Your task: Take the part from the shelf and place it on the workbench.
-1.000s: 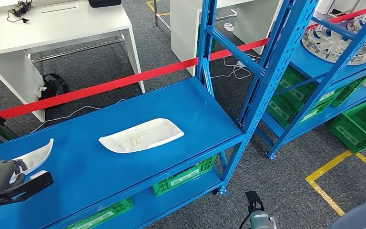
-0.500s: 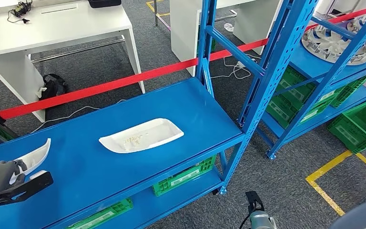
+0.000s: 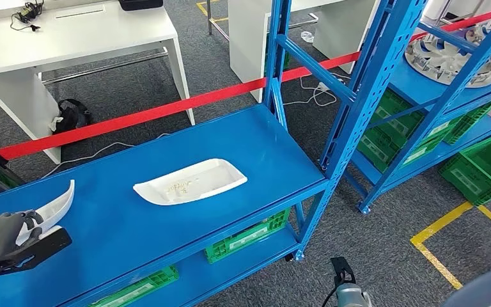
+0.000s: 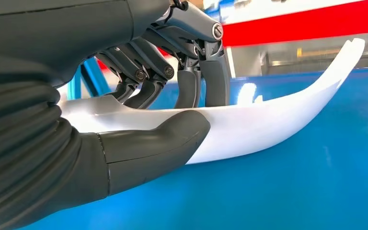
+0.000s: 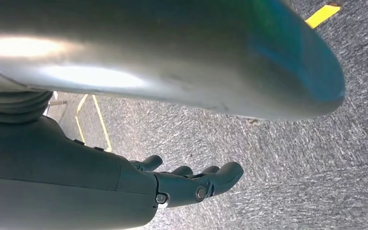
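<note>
Tilting upward since earlier, white curved part [image 3: 56, 204] gripped by left hand [image 3: 3, 231] (tip now higher), right hand [image 5: 191, 184] empty, fingers apart.

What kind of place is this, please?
Probably a workshop or parts store for car components: blue steel shelving with green crates below, wheel covers on a rack, and yellow floor lines.

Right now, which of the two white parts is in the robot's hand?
The curved white part, gripped by the left hand; the flat white part lies untouched.
</note>
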### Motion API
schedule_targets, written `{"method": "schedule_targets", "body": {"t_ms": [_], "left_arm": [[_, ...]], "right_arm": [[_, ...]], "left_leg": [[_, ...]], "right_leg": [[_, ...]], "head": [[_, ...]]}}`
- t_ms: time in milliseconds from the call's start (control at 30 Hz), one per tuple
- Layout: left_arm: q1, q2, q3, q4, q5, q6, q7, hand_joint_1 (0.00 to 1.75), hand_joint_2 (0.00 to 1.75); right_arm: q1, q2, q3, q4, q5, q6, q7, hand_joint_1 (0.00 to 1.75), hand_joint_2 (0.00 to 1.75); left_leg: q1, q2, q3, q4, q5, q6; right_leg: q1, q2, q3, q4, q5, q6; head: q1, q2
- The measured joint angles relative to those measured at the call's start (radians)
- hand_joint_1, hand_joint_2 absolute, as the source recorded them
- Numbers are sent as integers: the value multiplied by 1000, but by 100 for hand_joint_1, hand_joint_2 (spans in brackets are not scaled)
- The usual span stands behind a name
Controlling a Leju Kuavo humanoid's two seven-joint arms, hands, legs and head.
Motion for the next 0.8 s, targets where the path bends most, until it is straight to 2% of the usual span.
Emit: {"method": "schedule_targets", "body": {"t_ms": [200,433,533,633,800], "left_arm": [[15,-32,141,-62,247,-97,-108,175,175],[16,-65,255,-146,406,-198,-133,175,175],[14,-83,301,-184,554,-276,-115,175,175],[13,-97,343,-239,732,-393,-78,175,175],[35,-96,367,-346,964,-570,-59,175,175]], "right_arm": [[0,0,-8,0,3,-3,-1,0,0],[-1,0,-16,0,4,-7,0,0,0],[-2,0,-24,0,4,-13,3,0,0],[-3,0,-30,0,4,-17,5,0,0],[-3,1,-33,0,6,-18,13,0,0]], "left_leg": [[0,0,0,0,0,0],[0,1,-1,0,0,0],[0,0,-1,0,0,0],[0,0,-1,0,0,0],[0,0,-1,0,0,0]], "right_leg": [[0,0,0,0,0,0],[0,1,-1,0,0,0],[0,0,-1,0,0,0],[0,0,-1,0,0,0],[0,0,-1,0,0,0]], "head": [[0,0],[0,0],[0,0],[0,0],[0,0]]}}
